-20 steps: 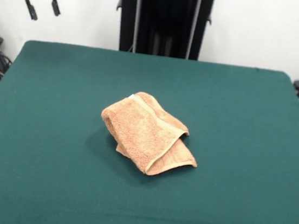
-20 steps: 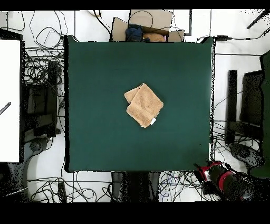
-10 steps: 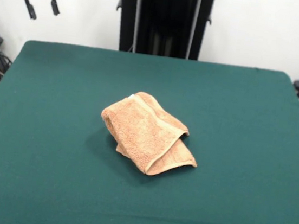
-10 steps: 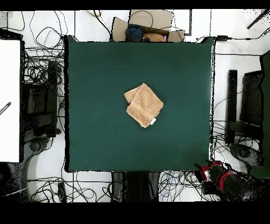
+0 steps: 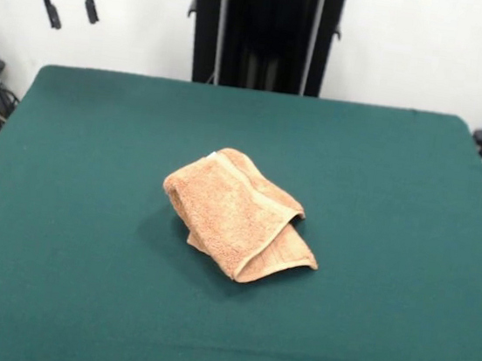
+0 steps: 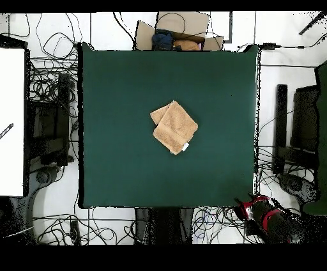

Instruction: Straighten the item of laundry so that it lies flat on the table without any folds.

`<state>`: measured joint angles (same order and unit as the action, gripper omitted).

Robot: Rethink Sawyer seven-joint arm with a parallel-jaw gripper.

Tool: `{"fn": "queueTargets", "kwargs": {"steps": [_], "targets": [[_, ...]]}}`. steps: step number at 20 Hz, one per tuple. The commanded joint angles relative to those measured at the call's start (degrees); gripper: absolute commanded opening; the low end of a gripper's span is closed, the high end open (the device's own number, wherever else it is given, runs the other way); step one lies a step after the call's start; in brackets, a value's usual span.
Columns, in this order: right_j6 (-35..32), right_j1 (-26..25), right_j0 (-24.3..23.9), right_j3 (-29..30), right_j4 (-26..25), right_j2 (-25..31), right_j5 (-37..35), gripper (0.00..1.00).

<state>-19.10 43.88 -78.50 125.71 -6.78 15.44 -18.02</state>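
Note:
The item of laundry [image 5: 239, 214], a peach-orange towel, lies folded over itself near the middle of the green table [image 5: 86, 153]. From overhead the item of laundry [image 6: 174, 127] is a folded diamond shape with a white tag at its lower corner. My gripper [image 5: 68, 7] hangs high beyond the table's far left corner, well away from the towel, open with nothing between its two black fingers. In the overhead view the gripper [image 6: 250, 213] shows off the table [image 6: 115, 83] at the lower right corner.
A cardboard box [image 6: 175, 37] with cloth items sits beyond the table's top edge in the overhead view. Cables and equipment [image 6: 51, 121] lie on the floor on both sides. A black pedestal column [image 5: 264, 29] stands behind the table.
The gripper has drifted very slightly upward in the front view. The towel has not moved.

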Motion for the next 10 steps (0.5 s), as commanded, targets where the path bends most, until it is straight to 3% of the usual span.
{"fn": "queueTargets", "kwargs": {"steps": [1, 4, 10], "targets": [[-17.5, 1.2, 2.6, 4.5, 0.7, 0.1, 4.4, 1.00], [-16.5, 1.4, 2.3, 3.8, 0.8, 0.0, 3.2, 1.00], [-12.5, -0.8, 1.4, -3.0, 1.0, -0.9, -3.2, 1.00]]}}
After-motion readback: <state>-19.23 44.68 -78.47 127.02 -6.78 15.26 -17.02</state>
